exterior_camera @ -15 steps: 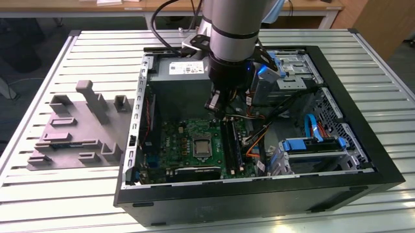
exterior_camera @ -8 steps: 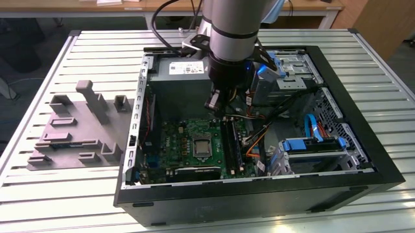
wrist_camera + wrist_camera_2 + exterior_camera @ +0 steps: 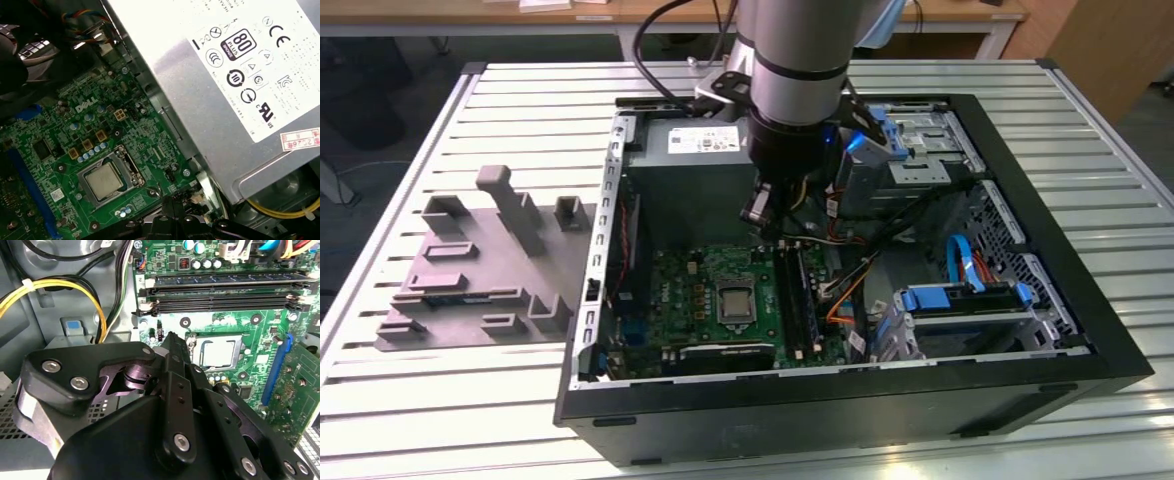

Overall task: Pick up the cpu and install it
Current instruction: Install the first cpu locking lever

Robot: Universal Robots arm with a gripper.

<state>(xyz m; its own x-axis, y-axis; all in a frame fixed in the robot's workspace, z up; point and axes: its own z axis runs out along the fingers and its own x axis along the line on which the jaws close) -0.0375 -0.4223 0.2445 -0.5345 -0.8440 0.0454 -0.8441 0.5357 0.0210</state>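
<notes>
The cpu, a small square chip with a shiny silver top, lies flat in the silver-framed socket on the green motherboard inside the open computer case. Both wrist views show the cpu seated there, with nothing touching it. My gripper hangs above the board, a little toward the power supply side of the socket. Its black fingers come together at the tip with nothing seen between them. The gripper's tip sits just off the board's edge in the first wrist view.
A grey power supply box stands close beside the gripper. Black memory slots run past the socket, and yellow and black cables hang nearby. A blue-clipped drive cage fills the case's right. A grey fixture lies outside on the slatted table.
</notes>
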